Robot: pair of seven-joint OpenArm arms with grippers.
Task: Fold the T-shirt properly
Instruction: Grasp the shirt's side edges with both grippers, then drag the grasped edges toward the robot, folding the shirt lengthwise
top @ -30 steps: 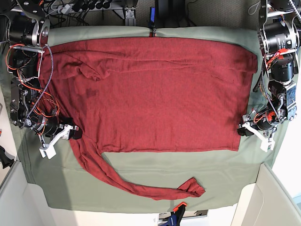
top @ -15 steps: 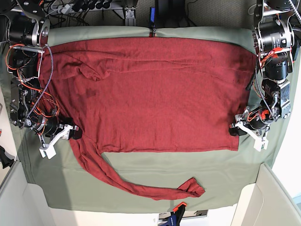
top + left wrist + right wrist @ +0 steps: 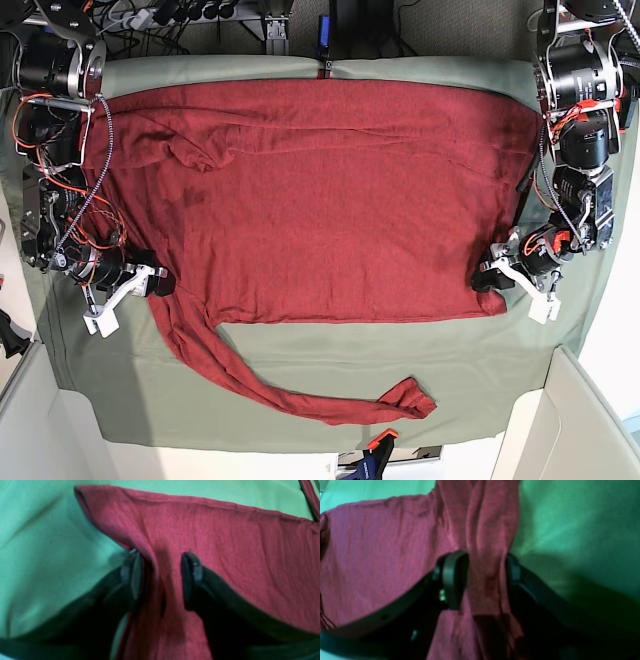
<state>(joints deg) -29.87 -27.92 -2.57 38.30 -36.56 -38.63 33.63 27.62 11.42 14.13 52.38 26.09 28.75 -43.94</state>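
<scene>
The dark red T-shirt (image 3: 320,200) lies spread flat on the sage green table cover (image 3: 350,345). One long sleeve (image 3: 300,400) trails toward the front edge. My left gripper (image 3: 495,280) sits on the shirt's lower right corner. In the left wrist view a raised ridge of the T-shirt (image 3: 225,542) runs between its fingers (image 3: 135,575), and the left gripper (image 3: 161,577) is open. My right gripper (image 3: 155,287) rests at the left armpit. In the right wrist view a bunch of the T-shirt (image 3: 382,542) fills the gap of the right gripper (image 3: 486,580), whose jaws stand apart.
An orange and blue clamp (image 3: 375,445) holds the cover at the front edge, and another clamp (image 3: 323,40) at the back. White bin walls (image 3: 590,420) stand at both front corners. Cables and motor housings line both sides. Green cover (image 3: 50,542) shows beside the shirt's edge.
My left gripper has slid leftward onto the shirt's lower right corner, nudging the edge inward, and its jaws have narrowed. The right arm has not moved.
</scene>
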